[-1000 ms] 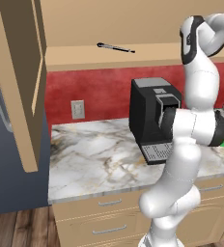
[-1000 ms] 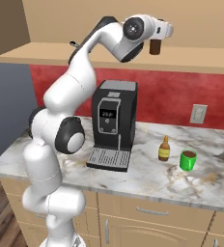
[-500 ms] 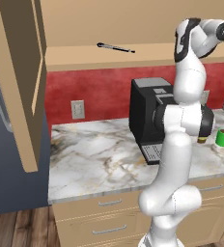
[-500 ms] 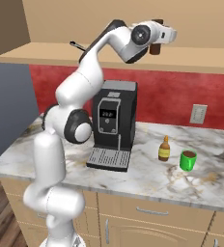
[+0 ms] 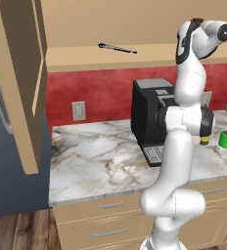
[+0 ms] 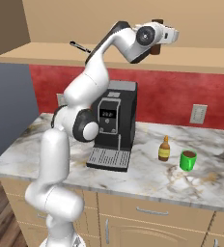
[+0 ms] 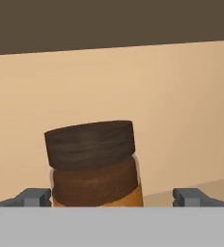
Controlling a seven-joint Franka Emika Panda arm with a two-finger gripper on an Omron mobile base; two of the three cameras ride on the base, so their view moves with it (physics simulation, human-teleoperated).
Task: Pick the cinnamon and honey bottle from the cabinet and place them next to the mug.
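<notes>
the kitchen has a red back wall (image 6: 181, 96) and a wood floor (image 5: 17, 232). a long marble counter (image 6: 147, 178) sits on tan drawers (image 5: 110, 219). up high is the open tan cabinet (image 5: 135, 53) with a shelf. a black coffee machine (image 6: 115, 123) stands on the counter. right of it stand the honey bottle (image 6: 164, 149) and then the green mug (image 6: 188, 160), close together. the cinnamon (image 7: 94, 164) stands on the cabinet shelf. the gripper (image 7: 112, 197) is spread wide, with the jar between its tips, nearer the left one.

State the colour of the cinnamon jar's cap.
Dark brown, darker than the jar body; the hand view shows the cinnamon jar's cap best.
</notes>
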